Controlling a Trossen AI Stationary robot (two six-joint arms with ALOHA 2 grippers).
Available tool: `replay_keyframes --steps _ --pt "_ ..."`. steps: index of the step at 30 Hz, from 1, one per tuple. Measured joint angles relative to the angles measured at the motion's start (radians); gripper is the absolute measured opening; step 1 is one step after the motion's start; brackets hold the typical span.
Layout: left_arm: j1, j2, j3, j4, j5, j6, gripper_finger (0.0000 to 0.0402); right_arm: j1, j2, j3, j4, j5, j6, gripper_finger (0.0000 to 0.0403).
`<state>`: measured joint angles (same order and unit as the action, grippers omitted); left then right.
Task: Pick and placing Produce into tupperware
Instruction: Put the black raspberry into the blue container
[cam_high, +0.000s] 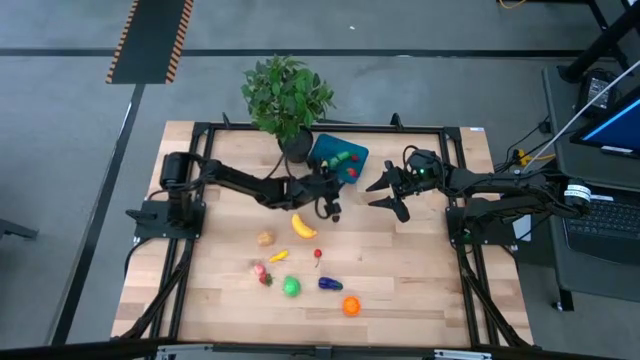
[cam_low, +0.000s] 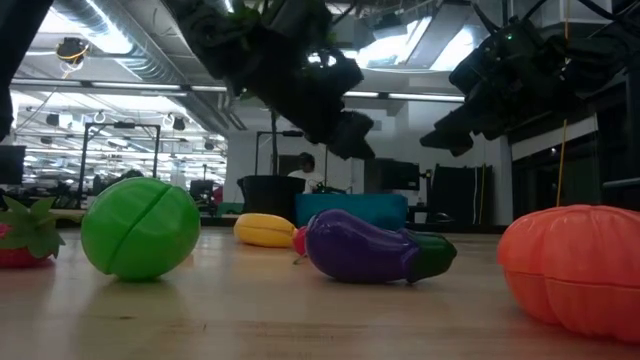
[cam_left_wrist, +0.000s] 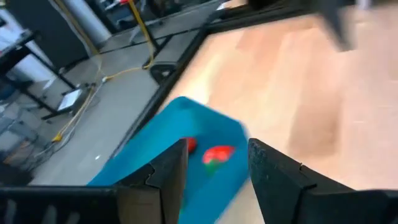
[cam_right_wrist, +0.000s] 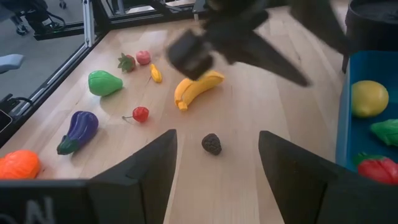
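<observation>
Both grippers, left (cam_high: 333, 205) and right (cam_high: 390, 190), gaping empty near tub (cam_high: 352, 152); risk: colliding while crowding banana (cam_high: 303, 227).

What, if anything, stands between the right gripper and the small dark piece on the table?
Nothing visible. The right gripper is open, and only bare wood lies between its fingers and the small dark piece. The banana lies beyond it.

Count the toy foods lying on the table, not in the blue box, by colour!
Yellow: 2, banana, small yellow piece
Red: 3, cherry, strawberry, pinkish piece
Green: 1, pear
Purple: 1, eggplant
Orange: 1, orange fruit
Tan: 1, tan piece
Black: 1, berry
Total: 10
</observation>
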<state>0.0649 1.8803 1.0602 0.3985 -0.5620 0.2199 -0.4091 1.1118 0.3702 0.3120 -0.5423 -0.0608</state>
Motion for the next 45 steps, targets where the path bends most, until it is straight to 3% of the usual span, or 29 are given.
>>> replay_keyframes --steps 7,13,19,27,35,45 --pt "-0.090 -0.018 -0.002 -0.011 0.008 0.023 0.0161 0.000 0.000 0.000 -0.001 0.000 0.000 0.0228" --pt "-0.127 -0.057 -0.039 0.004 0.153 -0.008 0.0161 0.000 0.000 0.000 -0.001 0.000 0.003 0.0228" --pt "-0.166 -0.152 -0.162 0.023 0.182 -0.091 0.0163 0.001 0.000 0.000 -0.002 0.000 0.004 0.0228" --pt "-0.241 -0.319 -0.377 0.175 0.219 -0.149 0.0157 0.005 0.000 0.000 0.003 0.000 0.006 0.0228" --pt "-0.299 -0.520 -0.575 0.276 0.394 -0.184 0.0163 0.014 0.000 0.000 0.010 0.000 0.006 0.0228" --pt "-0.343 -0.724 -0.724 0.275 0.498 -0.193 0.0156 0.015 0.000 0.000 0.014 0.000 0.007 0.0228"
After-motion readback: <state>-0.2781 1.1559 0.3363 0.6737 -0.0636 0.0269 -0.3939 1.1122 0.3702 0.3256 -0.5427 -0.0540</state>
